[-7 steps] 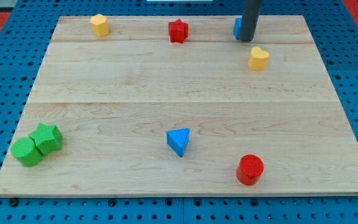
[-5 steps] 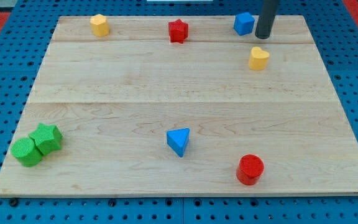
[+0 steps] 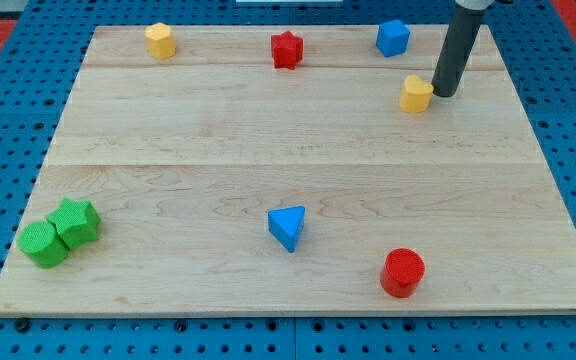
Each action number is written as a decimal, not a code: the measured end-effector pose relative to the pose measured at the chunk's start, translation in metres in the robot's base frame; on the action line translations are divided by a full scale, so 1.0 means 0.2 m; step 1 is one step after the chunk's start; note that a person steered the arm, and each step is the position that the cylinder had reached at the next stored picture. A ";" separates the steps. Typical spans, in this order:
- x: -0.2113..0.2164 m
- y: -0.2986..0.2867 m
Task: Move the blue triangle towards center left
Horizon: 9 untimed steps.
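The blue triangle [image 3: 288, 227] lies on the wooden board [image 3: 268, 150], below the middle and slightly toward the view's bottom. My tip [image 3: 445, 94] is far from it at the view's upper right, right beside the right edge of the yellow heart block [image 3: 416, 94].
A blue cube [image 3: 393, 38], a red star [image 3: 286, 49] and a yellow hexagon block [image 3: 160, 41] line the top edge. A red cylinder [image 3: 403, 273] sits at the bottom right. A green star [image 3: 76, 222] and a green cylinder [image 3: 43, 244] touch at the bottom left.
My tip has moved right and down the view, from in front of the blue cube to beside the yellow heart. The blocks have not moved.
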<state>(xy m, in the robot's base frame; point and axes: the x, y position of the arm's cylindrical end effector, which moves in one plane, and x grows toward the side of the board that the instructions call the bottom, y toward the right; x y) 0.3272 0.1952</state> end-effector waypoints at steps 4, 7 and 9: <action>0.44 0.18; 1.00 -0.36; 1.10 -0.76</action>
<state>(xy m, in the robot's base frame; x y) 0.5479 0.0442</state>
